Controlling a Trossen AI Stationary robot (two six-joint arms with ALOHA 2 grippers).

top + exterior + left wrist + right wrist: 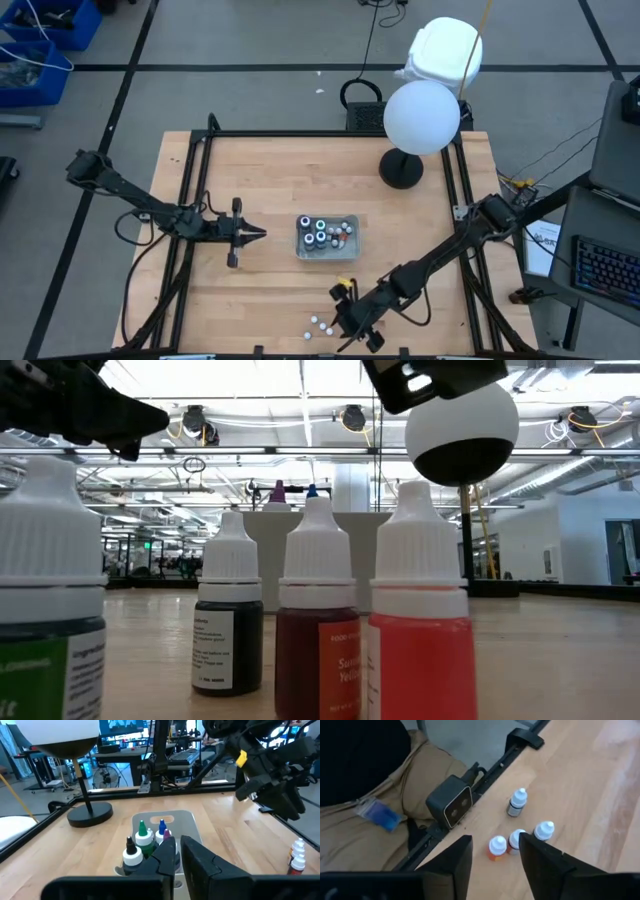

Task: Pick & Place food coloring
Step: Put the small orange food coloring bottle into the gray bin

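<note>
Several small food coloring bottles (pixel 516 840) with white caps stand upright on the wood near the table's near edge (pixel 318 326); in the low view they fill the foreground (pixel 318 620). My right gripper (pixel 495 857) hovers over them, slanting down, open, touching nothing (pixel 342 322). A grey tray (pixel 352 240) at mid-table holds several more bottles (pixel 144 839). My left gripper (pixel 179 857) points level at the tray from the table's left side (pixel 258 233), shut with only a slit between its fingers, and holds nothing.
A lamp with a white globe (pixel 421 117) and a black round base (pixel 401 168) stands at the far right. The low camera's dark box (pixel 451 805) sits on the near rail beside the bottles. A person in tan trousers (pixel 420 765) stands beyond that edge.
</note>
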